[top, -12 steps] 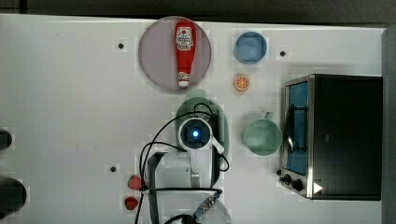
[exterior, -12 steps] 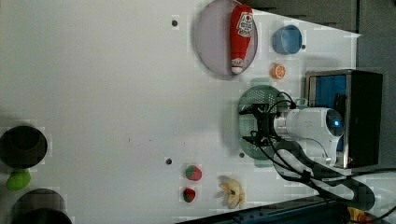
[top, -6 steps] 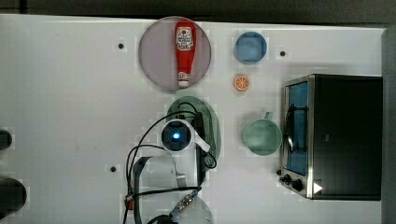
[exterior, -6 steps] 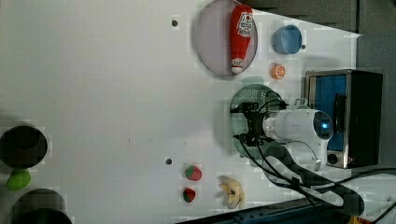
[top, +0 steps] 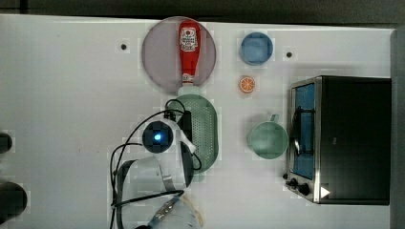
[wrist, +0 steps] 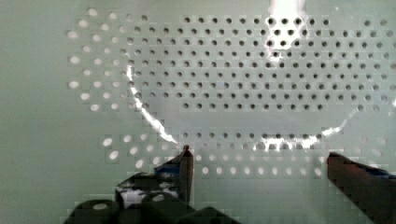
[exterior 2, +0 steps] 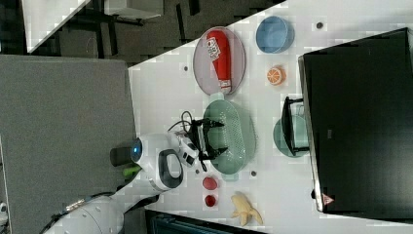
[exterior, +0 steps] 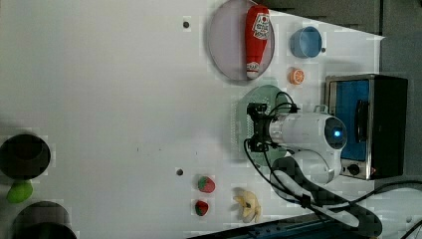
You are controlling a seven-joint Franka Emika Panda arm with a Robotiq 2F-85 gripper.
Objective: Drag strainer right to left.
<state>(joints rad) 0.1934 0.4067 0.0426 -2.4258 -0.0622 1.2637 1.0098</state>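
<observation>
Lying with its long axis running up and down in the top view, the mint-green oval strainer sits on the white table, between the ketchup plate and the green cup. The gripper hangs over the strainer's perforated inside, fingers spread wide, grasping nothing.

Bright even light, blocky compression, glare streaks

White arm bent over the table, gripper pointing down, jaws spread wide
</observation>
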